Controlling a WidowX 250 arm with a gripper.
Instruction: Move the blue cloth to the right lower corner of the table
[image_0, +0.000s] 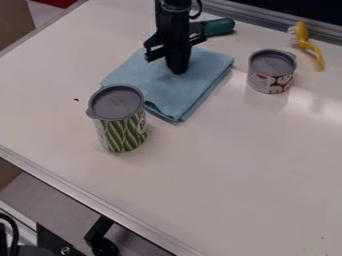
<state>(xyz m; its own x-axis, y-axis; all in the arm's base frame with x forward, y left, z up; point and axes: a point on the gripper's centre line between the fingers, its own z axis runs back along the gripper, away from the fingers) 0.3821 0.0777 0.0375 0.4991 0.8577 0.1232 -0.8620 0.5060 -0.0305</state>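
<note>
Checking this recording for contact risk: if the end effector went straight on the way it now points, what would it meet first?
Pointing down, the end effector would most likely meet the blue cloth first. Its tip may already touch the cloth; this slanted view leaves the gap unclear.

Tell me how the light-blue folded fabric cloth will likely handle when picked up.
The cloth looks floppy: its thin, soft layers would probably droop around a pinched spot. Those layers part slightly at the near corner, so the fold may open. Sliding could nudge the green-patterned, grey-lidded can close by.
</note>
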